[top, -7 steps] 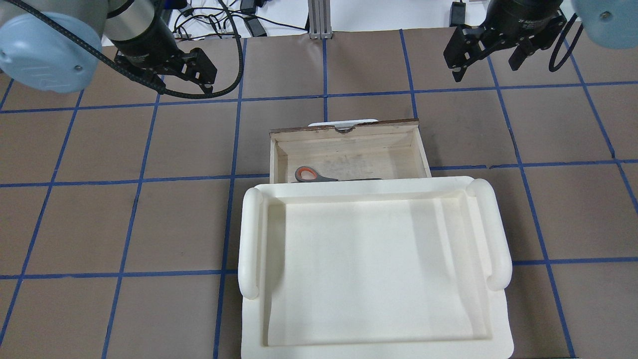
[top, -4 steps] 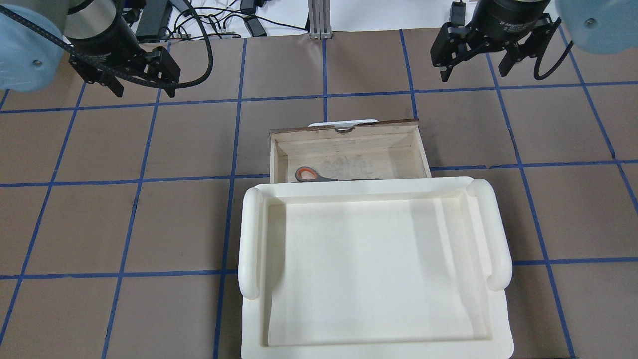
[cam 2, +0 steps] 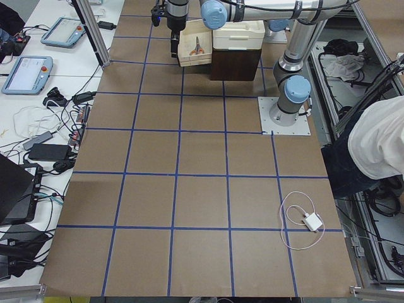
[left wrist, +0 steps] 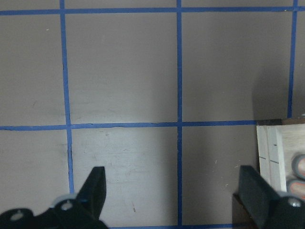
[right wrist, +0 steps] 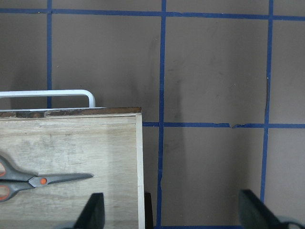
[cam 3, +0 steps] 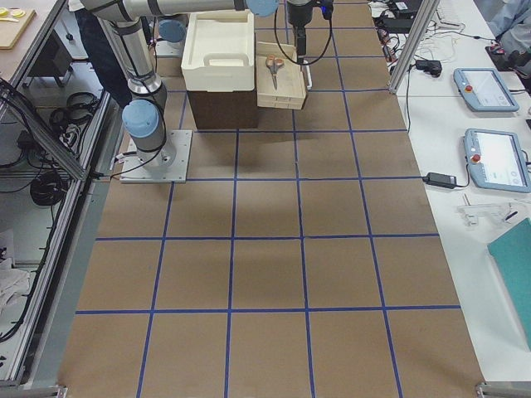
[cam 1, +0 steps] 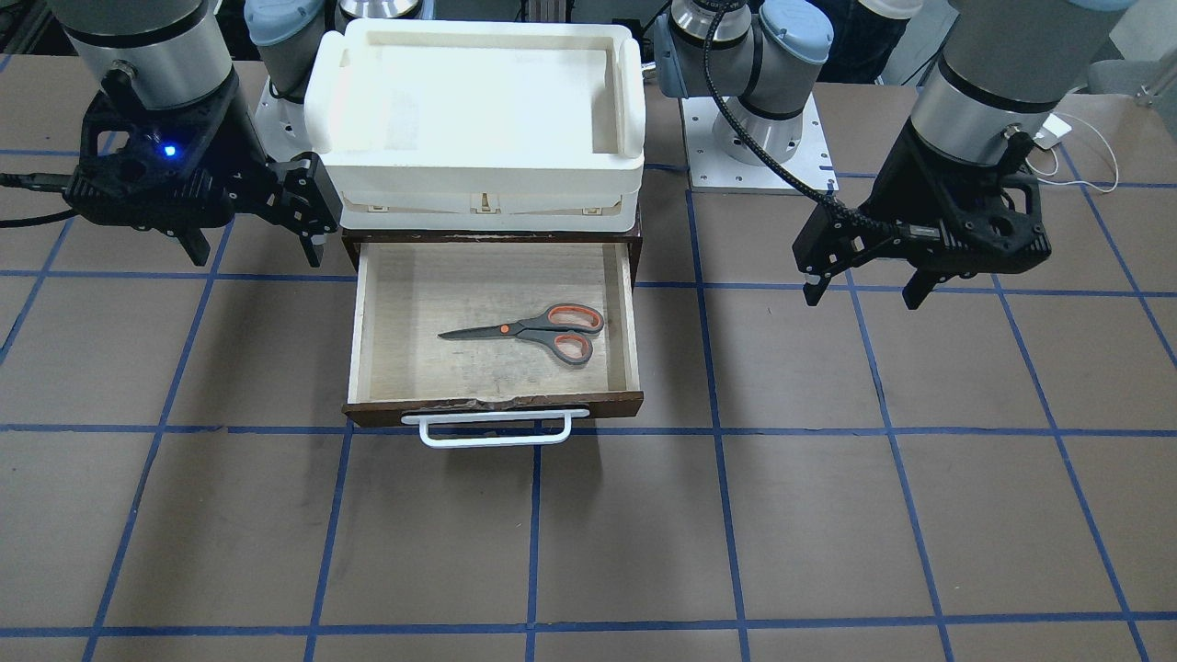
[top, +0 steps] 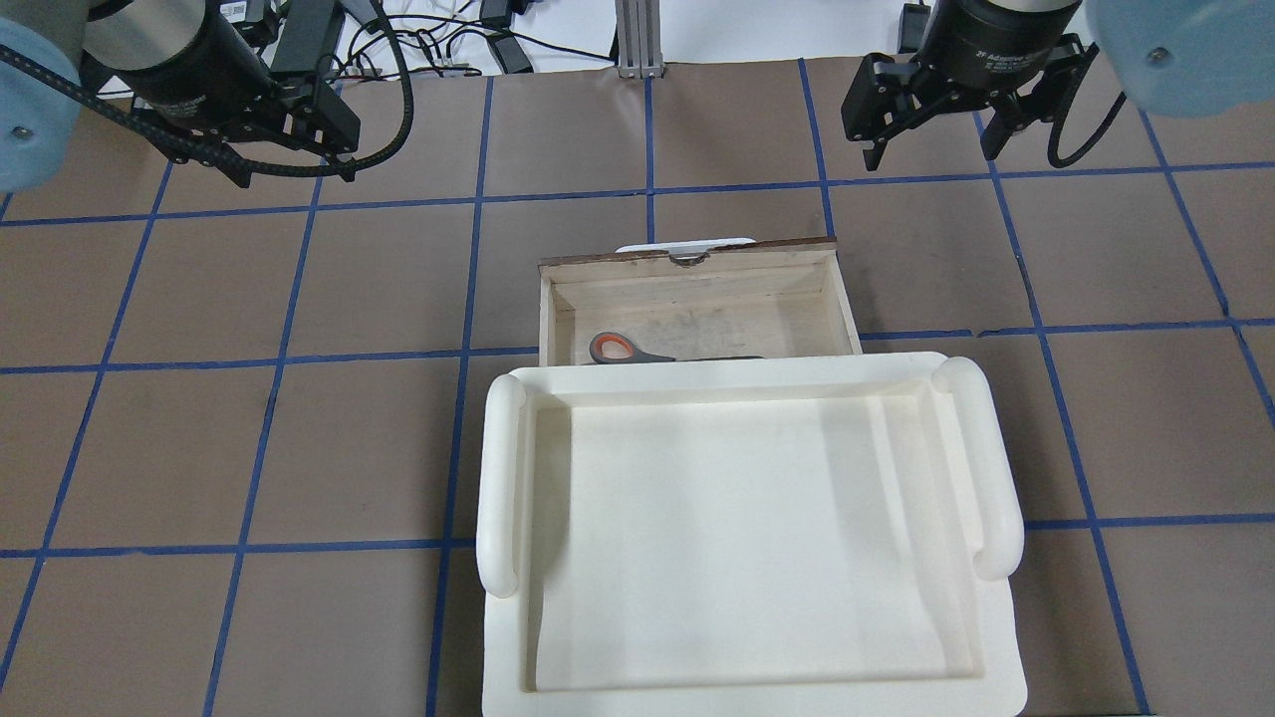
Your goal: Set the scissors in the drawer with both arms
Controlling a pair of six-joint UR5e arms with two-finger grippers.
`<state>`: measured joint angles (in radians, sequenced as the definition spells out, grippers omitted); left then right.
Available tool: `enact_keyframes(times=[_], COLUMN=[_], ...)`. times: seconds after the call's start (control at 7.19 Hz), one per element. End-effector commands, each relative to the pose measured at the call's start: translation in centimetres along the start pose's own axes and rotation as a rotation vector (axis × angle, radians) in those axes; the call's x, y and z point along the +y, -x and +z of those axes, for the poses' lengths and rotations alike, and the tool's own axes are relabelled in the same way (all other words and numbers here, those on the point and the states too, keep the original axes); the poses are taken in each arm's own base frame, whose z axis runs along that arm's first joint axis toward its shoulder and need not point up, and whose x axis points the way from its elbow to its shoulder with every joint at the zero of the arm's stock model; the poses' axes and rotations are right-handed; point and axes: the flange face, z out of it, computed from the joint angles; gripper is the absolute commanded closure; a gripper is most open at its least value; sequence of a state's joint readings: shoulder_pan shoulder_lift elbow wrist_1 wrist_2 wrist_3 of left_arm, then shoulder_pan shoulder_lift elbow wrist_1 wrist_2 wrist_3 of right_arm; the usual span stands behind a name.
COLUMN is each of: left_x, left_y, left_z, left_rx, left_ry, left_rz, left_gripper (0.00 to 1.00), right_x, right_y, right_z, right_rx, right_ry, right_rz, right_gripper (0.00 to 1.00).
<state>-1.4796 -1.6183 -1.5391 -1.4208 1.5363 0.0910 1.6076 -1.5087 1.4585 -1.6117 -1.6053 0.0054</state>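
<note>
The scissors (cam 1: 533, 331) lie flat inside the open drawer (cam 1: 497, 405), handles toward my left side. They also show in the overhead view (top: 618, 349) and the right wrist view (right wrist: 28, 180). The drawer (top: 687, 261) is pulled out, its white bar handle at the front. My left gripper (cam 1: 860, 290) is open and empty, above the table beside the drawer; it also shows in the overhead view (top: 294, 171). My right gripper (cam 1: 256, 256) is open and empty on the other side (top: 931, 154). Neither touches the drawer.
A cream-white tray (cam 1: 474, 92) sits on top of the dark cabinet that the drawer slides out of. Cables (top: 428, 40) lie past the table's far edge. A white charger with its cord (cam 2: 306, 221) lies on the table on my left side.
My left gripper has moved outward to the left and further from the drawer. My right gripper has shifted a little left, toward the drawer. Both stay open. The scissors and drawer have not moved.
</note>
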Motion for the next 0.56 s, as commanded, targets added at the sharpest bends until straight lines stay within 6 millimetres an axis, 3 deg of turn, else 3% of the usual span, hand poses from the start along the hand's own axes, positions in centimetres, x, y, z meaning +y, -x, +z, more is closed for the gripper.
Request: enact_keyframes(times=[0.0,0.42], left_x=[1.01,1.30], left_y=[-0.42,-0.83], left_z=[0.28,0.03], left_rx=[0.008,-0.002], left_ry=[0.008,0.006], left_rz=[-0.050,-0.068], left_gripper=[0.00,0.00], right_x=[-0.04,-0.02], right_y=[-0.02,-0.22], right_z=[0.04,-0.04], right_rx=[0.002,0.015], right_ry=[-0.001,-0.003], right_rz=[-0.002,-0.001], right_gripper=[0.00,0.00])
